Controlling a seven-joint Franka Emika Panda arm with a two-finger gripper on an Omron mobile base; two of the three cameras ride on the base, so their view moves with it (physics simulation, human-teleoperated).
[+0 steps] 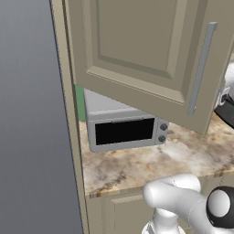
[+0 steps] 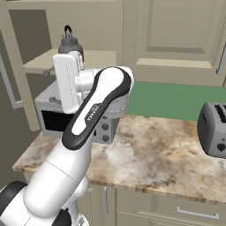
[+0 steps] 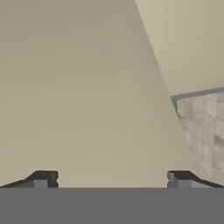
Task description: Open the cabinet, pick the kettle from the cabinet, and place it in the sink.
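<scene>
The cabinet (image 1: 137,50) door stood open; the kettle (image 2: 69,43) sat unpicked on its shelf, the pincer (image 3: 112,178) spread wide, empty.

The dark band on the robot's forearm (image 2: 90,115) carries small white lettering, too blurred to read; nothing else is legible.

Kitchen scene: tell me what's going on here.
A white robot arm is working at an upper cabinet. The cabinet door is swung open over the counter. The kettle sits on the cabinet shelf, not yet picked up. In the hand view the gripper is open, holds nothing, and faces a plain beige surface. A microwave stands on the counter below, and a toaster farther along.
</scene>
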